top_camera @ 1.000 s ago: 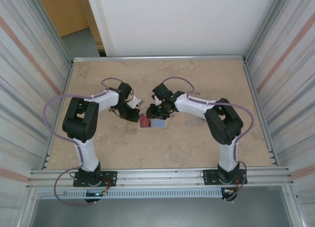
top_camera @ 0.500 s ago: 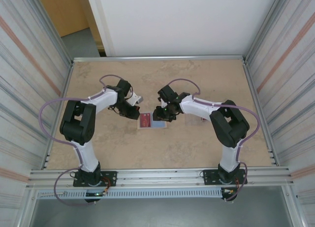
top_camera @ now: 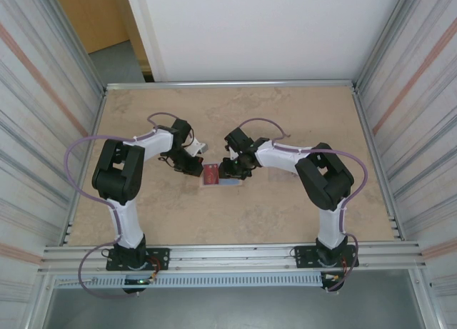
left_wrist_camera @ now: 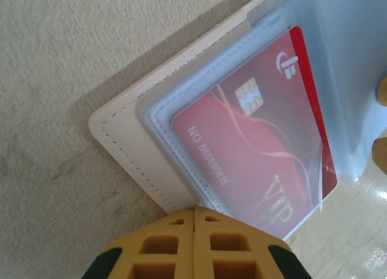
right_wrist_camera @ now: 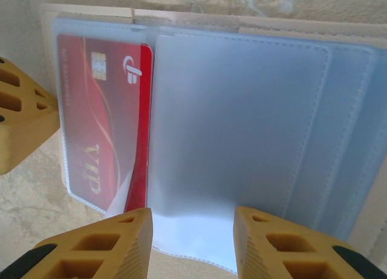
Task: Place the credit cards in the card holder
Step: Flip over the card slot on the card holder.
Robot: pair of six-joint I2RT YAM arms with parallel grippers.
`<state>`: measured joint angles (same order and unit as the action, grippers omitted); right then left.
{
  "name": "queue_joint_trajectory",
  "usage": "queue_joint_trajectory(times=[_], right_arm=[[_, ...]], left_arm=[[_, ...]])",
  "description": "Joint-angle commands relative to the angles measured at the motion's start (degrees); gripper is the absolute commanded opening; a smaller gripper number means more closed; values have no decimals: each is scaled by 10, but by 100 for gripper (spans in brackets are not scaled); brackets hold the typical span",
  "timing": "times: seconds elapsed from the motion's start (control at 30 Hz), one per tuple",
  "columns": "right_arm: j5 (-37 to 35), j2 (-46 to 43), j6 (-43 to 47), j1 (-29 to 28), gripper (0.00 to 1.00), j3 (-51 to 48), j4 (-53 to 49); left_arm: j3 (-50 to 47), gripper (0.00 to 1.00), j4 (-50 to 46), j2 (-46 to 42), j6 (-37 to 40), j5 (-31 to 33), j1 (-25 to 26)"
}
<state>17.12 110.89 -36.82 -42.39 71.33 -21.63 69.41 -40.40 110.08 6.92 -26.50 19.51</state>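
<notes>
The card holder [top_camera: 227, 179] lies open on the table: clear plastic sleeves [right_wrist_camera: 242, 121] on a beige cover [left_wrist_camera: 130, 146]. A red credit card [left_wrist_camera: 260, 152] marked VIP sits in the left sleeve, with its right edge [right_wrist_camera: 143, 128] showing uncovered. My left gripper [left_wrist_camera: 195, 212] is shut, its tip against the holder's left edge beside the card [top_camera: 211, 174]. My right gripper [right_wrist_camera: 193, 221] is open, and its jaws straddle the near edge of the middle clear sleeve. The left gripper's fingers [right_wrist_camera: 21, 121] show at the left of the right wrist view.
Bare beige stone-patterned tabletop [top_camera: 285, 208] surrounds the holder, inside a metal frame [top_camera: 228, 84] with ribbed side walls. Both arms [top_camera: 285, 154] bend inward and meet over the table's middle.
The right arm shifted slightly right and then back left over the holder. The left gripper stayed shut at the holder's left edge. The holder and card have not visibly moved.
</notes>
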Motion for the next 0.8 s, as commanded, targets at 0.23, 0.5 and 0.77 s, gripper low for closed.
queue_joint_trajectory(times=[0.23, 0.5, 0.77], right_arm=[[75, 17, -45, -8, 39, -2, 91], [109, 31, -67, -8, 39, 2, 125], [115, 58, -68, -8, 39, 6, 127]], left_arm=[[1, 0, -3, 13, 12, 0, 2], [-6, 0, 2, 6, 10, -8, 3], [0, 0, -1, -7, 7, -22, 3]])
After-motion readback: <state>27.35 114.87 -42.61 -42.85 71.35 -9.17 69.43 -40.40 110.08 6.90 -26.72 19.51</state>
